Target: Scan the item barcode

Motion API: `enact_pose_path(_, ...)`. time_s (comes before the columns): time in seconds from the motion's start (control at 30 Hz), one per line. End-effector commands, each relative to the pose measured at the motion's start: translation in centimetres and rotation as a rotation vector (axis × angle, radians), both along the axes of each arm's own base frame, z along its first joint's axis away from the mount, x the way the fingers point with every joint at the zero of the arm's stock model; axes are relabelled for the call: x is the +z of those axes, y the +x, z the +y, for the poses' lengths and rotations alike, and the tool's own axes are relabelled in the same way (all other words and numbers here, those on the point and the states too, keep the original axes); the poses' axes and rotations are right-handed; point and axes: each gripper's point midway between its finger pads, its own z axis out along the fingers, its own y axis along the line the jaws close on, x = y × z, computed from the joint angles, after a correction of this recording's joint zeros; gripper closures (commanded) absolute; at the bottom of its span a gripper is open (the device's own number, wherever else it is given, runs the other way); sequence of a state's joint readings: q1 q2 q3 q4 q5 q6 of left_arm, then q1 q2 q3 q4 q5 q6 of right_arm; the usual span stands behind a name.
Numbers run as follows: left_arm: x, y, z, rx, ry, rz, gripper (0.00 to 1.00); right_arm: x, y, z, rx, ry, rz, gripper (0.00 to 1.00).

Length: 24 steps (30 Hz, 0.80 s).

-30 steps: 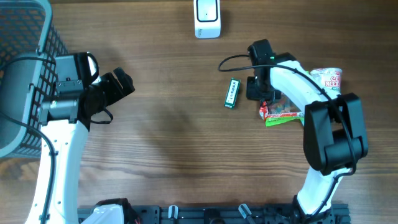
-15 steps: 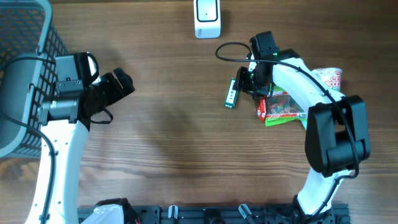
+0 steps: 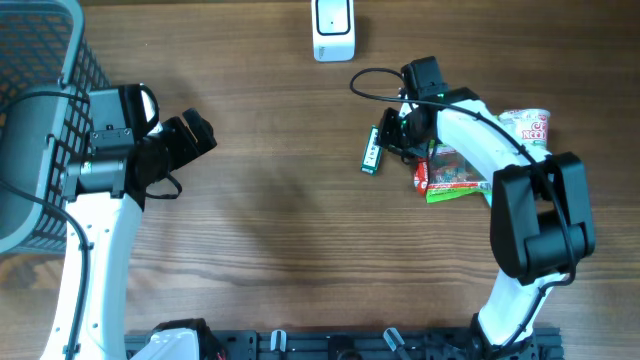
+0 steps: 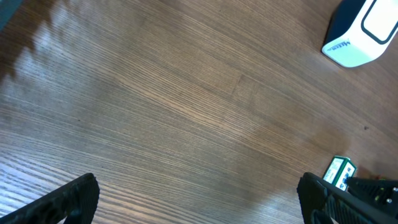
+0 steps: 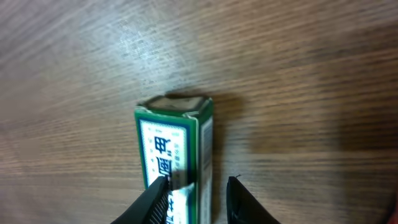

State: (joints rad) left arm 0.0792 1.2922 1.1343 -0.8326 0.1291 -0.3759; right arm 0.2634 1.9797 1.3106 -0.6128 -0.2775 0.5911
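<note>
Since a second ago your right arm (image 3: 480,130) has swung left off the snack packet (image 3: 455,182) and now hangs over the small green box (image 3: 372,150), which has not visibly shifted. By that reckoning you are at the very start. The box lies flat on the tabletop (image 3: 280,230), and nothing has been shown to the scanner (image 3: 333,30), which stands apart from it at the far edge. Lifting, carrying and turning the barcode toward the scanner are all left to do.

The overhead view gives you the broad layout. The wire basket (image 3: 40,60) sits at the left beside the left arm (image 3: 100,220). A cup of noodles (image 3: 530,125) and the packet lie to the right of the box.

The left wrist view shows the left fingers (image 4: 68,199) spread wide, holding nothing, plus a slanted look at the scanner.

Only the right wrist view shows the grasp point up close. The right fingers (image 5: 152,202) stand a little apart at the box's near end, one over its printed top, the other just beside its edge. They do not pinch it yet. No barcode shows on that face.
</note>
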Motion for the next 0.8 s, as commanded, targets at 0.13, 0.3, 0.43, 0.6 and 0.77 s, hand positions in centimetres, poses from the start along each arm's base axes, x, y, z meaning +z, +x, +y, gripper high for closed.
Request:
enact_pose_path(0.13,-0.1,0.0,-0.3,-0.015,-0.002,0.002,0.0,-0.5,-0.5,1.9,0.01,0.039,-0.04,0.69)
enact_pose_path(0.3,-0.1,0.0,-0.3,-0.015,-0.002,0.002,0.0,-0.6,-0.7,1.7,0.007,0.027,-0.032,0.7)
enact_pose_path(0.43,-0.1,0.0,-0.3,-0.015,-0.002,0.002,0.0,-0.9,-0.8,1.4,-0.009,-0.007,-0.033,0.64)
enact_pose_path(0.6,-0.1,0.0,-0.3,-0.015,-0.002,0.002,0.0,-1.3,-1.2,1.3,-0.028,-0.016,-0.018,0.63)
enact_pose_path(0.77,-0.1,0.0,-0.3,-0.016,-0.002,0.002,0.0,-1.7,-1.6,1.2,-0.047,-0.014,-0.002,0.69)
